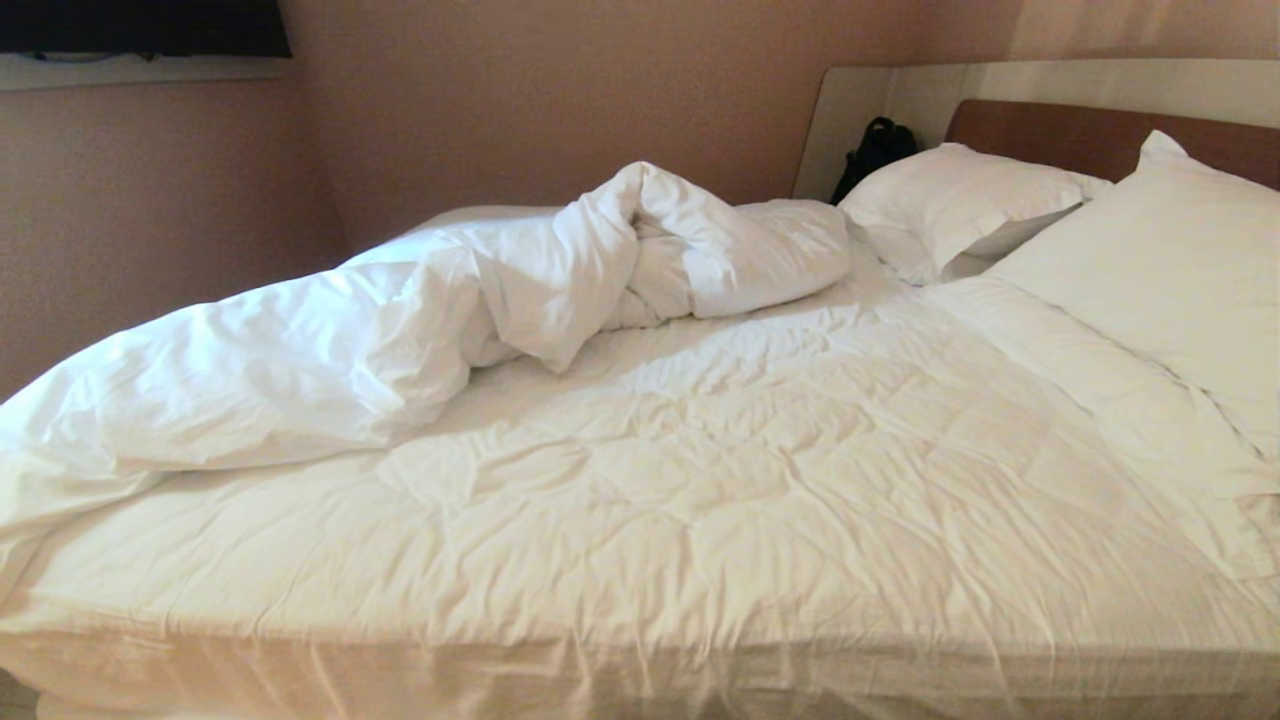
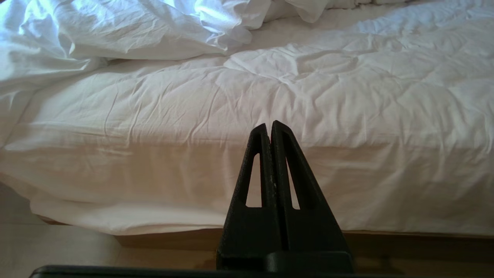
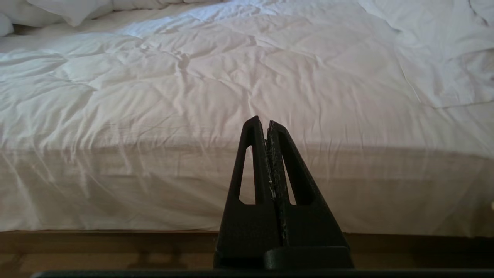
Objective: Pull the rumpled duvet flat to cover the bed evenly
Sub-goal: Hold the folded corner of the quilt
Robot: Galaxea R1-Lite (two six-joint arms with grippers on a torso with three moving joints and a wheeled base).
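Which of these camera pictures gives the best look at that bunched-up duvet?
The head view: the whole duvet shows, heaped along the bed's far left side. The left wrist view catches only its near folds; the right wrist view, just a corner.

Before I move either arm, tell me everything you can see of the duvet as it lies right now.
The duvet is plain white, thick and puffy, with soft creases. It is bunched into a long rumpled heap along the far-left part of the bed, running from the left corner, where it droops over the edge, up to a twisted, folded-over peak near the pillows. It rests on the sheet, most of which is bare. Neither gripper touches it.
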